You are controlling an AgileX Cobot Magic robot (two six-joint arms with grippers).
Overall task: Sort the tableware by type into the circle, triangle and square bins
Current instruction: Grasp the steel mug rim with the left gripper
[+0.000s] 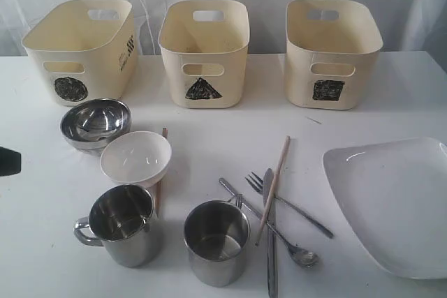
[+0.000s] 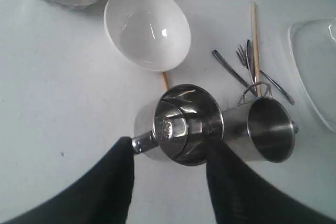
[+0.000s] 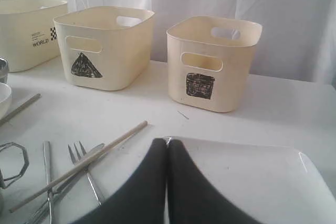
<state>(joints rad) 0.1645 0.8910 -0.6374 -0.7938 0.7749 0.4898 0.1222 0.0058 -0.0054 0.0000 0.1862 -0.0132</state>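
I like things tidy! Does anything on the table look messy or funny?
One wooden chopstick pokes out from under the white round bowl; the other wooden chopstick lies crossed over the steel knife. The cream circle-marked plastic bin sits turned askew.

The exterior view looks from the front and above, down the desk (image 1: 209,137) toward the triangle bin (image 1: 230,82) and its neighbours. The left wrist view faces steeply down, close over a steel mug (image 2: 184,124) and white bowl (image 2: 147,27). The right wrist view sits low, facing the square bin (image 3: 231,87). All three show the fork (image 1: 307,220).
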